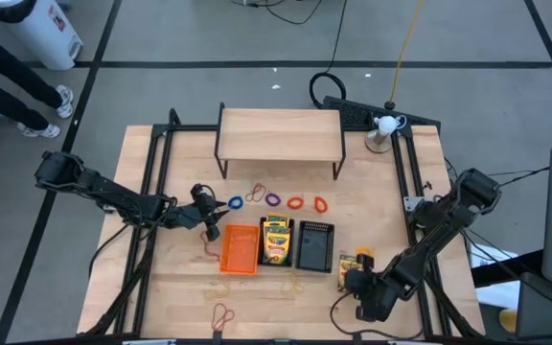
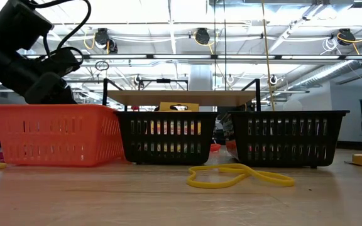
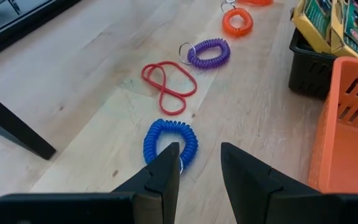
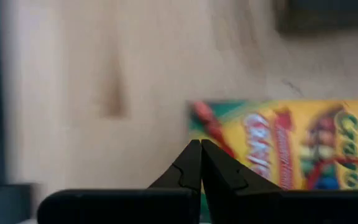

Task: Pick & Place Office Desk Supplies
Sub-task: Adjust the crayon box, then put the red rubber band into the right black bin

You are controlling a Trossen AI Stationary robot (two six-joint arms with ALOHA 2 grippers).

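Your left gripper (image 3: 197, 165) hangs low just beside the orange tray (image 1: 240, 249), fingers apart over the blue coil band (image 3: 170, 142) – lined up so one finger can slip into the loop and lift it. Beyond it lie the red band (image 3: 166, 86) and purple coil (image 3: 209, 52). On the far side of the tray row, your right gripper (image 4: 200, 163) is pressed together, empty, nose-down at a loose crayon box (image 4: 291, 146) – already on the move

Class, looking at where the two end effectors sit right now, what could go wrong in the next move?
1. The left end effector, open, straddles only one edge of the blue coil; closing might pinch it loosely or flick it away.
2. The orange tray sits close beside it, so a swing may nudge it.
3. The right end effector is shut above the crayon box; descending could just push it.
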